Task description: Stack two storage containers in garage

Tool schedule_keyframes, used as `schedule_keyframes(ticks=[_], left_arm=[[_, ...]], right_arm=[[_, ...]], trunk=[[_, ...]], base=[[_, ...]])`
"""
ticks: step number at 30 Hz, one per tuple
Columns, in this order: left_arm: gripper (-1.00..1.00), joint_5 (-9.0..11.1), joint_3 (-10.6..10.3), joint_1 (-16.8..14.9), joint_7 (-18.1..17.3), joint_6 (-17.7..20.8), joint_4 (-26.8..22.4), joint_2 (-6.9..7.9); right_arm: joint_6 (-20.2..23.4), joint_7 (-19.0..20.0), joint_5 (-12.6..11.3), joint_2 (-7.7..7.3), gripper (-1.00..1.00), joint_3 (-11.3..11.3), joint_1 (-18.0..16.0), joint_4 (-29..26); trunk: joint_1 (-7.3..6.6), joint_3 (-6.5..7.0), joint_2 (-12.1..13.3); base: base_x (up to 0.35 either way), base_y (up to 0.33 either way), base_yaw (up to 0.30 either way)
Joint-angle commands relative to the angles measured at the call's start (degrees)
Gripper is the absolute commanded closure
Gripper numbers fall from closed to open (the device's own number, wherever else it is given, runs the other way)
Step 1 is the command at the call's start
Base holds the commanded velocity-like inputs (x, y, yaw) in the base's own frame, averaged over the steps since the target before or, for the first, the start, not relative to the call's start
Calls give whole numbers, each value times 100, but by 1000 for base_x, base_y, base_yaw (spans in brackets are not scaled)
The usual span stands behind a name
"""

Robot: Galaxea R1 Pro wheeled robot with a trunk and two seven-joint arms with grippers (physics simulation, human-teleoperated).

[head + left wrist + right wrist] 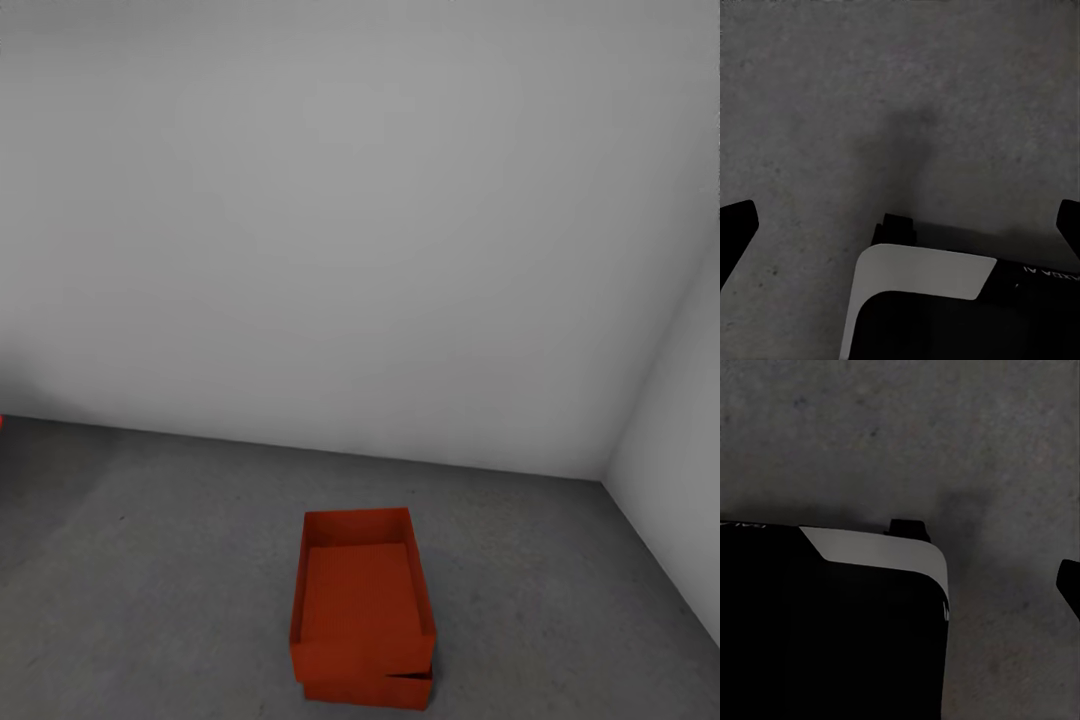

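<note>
**Both bins stacked on the garage floor, your claws off them**

Your left gripper (904, 223) is spread wide and holds nothing. Its two dark fingertips (736, 229) sit at opposite edges of the left wrist view, with bare grey concrete between them and part of the robot's white-and-black body (922, 289) below. On the right gripper only one dark fingertip (1069, 583) shows, beside the same robot body (832, 622). I cannot tell whether that claw is wide or narrow, but nothing orange is near it.

In the head view, the two storage containers stand one on the other on the floor (150, 560), near the corner where two plain white walls (300, 250) meet. The upper container (362, 600) rests on or partly in the lower container (368, 690). It is turned slightly askew, so one bottom corner of the lower bin peeks out.

By the look of it, the task is as good as done.

If you choose to square the stack, expect light, stiff, empty bins with thin tapered walls and a matte surface that should not slip much. Pinch a long wall at its rim near the middle, or take both short ends with two claws. Lift gently, because a bin this light will likely skid or tip from a small nudge.
</note>
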Motion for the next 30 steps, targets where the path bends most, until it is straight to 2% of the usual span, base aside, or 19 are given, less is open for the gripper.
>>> schedule_keyframes(ticks=[1, 10, 30], left_arm=[[-100, 45, -20, -3, 11, 22, -3, -1], [-100, 45, -20, -3, 11, 22, -3, 2], [-100, 45, -20, -3, 11, 22, -3, -1]], right_arm=[[-30, -5, -51, 6, -100, 48, -6, 17], [-30, -5, -51, 10, -100, 48, -6, 17], [-32, 39, -51, 8, -100, 48, -3, 16]], trunk=[[0, 3, -4], [0, 72, -4], [0, 78, -4]], base=[[0, 0, 0], [0, 0, 0], [0, 0, 0]])
